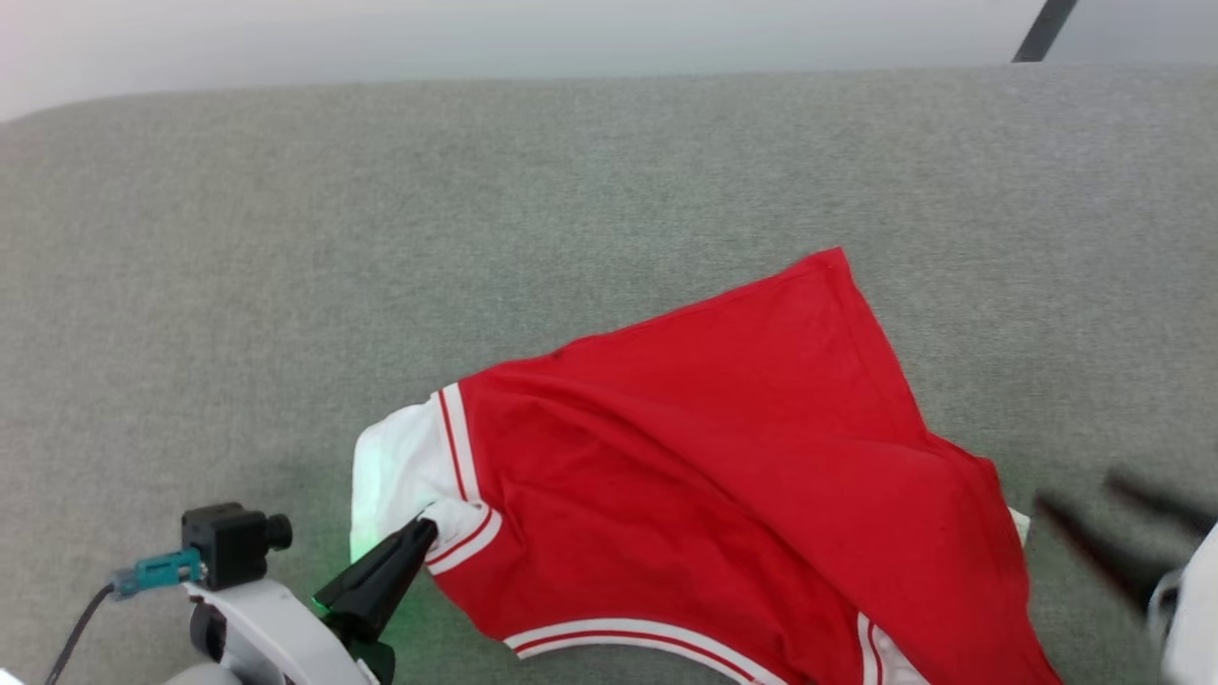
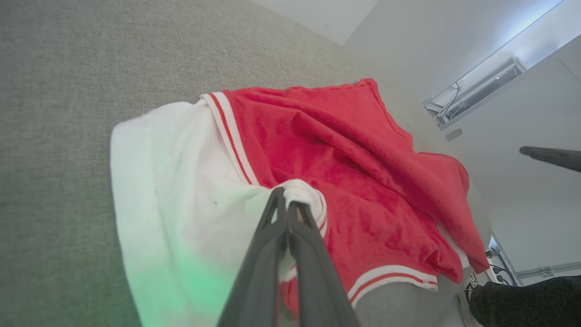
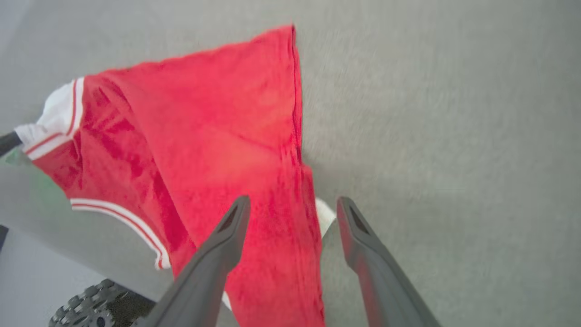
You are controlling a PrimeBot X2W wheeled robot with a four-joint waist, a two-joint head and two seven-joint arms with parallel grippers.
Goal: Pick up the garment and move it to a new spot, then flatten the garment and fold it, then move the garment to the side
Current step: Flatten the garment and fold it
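**Left Gripper Clamped on Sleeve, Right Gripper Open**

At the left, we see the left gripper [image 1: 425, 526] clamped on the garment [image 1: 723, 428] at its white sleeve. The garment lies rumpled on the grey surface [image 1: 285, 238]. At the right, the right gripper [image 3: 292, 200] holds its fingers apart over the garment's red edge, gripping nothing.

The garment [image 1: 723, 447] is viewed steeply from above by the head camera and closely, from opposite ends, along the left hand [image 2: 285, 202] and the right hand [image 3: 292, 206] by the wrist cameras.
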